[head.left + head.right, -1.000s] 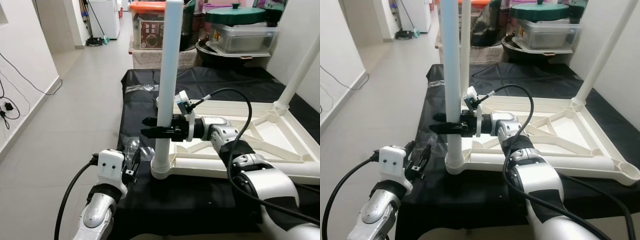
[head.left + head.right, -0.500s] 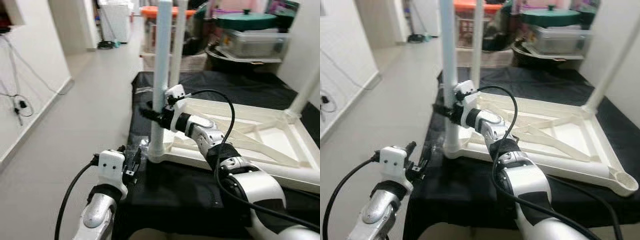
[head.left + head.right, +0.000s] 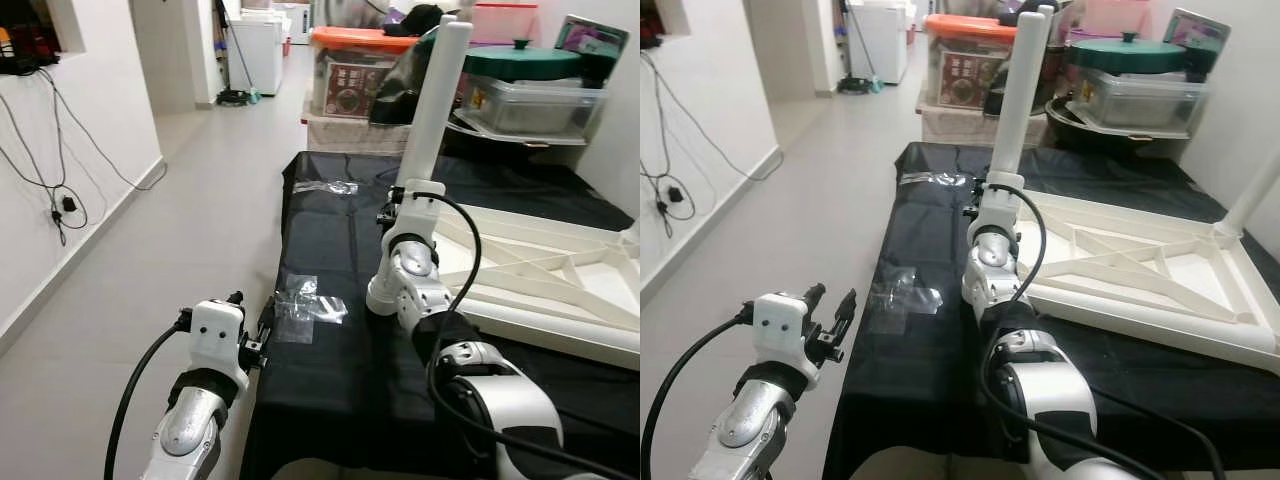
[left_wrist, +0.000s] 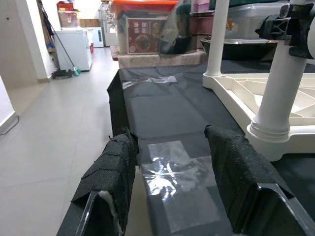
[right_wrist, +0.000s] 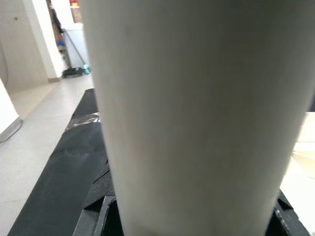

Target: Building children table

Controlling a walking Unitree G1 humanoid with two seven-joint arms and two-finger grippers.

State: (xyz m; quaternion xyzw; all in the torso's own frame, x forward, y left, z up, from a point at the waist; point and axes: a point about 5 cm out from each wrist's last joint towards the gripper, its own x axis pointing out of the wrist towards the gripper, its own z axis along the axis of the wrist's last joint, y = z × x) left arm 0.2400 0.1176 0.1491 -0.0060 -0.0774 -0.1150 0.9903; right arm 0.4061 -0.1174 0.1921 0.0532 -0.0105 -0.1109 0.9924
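An upturned white table frame (image 3: 545, 275) lies on a black cloth (image 3: 330, 240). A white table leg (image 3: 436, 95) stands in its near-left corner socket, leaning a little to the right. My right gripper (image 3: 404, 207) is shut on this leg low down, its white wrist facing me. In the right wrist view the leg (image 5: 197, 108) sits between the black fingers (image 5: 96, 202). My left gripper (image 4: 172, 162) hangs open off the cloth's left edge, pointing at strips of clear tape on the cloth. Another leg (image 3: 1252, 195) stands at the far right corner.
Another strip of clear tape lies farther along the cloth. Storage boxes (image 3: 352, 70) and a green-lidded tub (image 3: 520, 80) stand beyond the cloth. Tiled floor (image 3: 170, 220) runs along the left, with a white wall and hanging cables (image 3: 60, 200).
The whole view has shifted, so the camera moved. My right wrist has swung round the leg from its right side to its near side, still gripping it. The left arm stays low.
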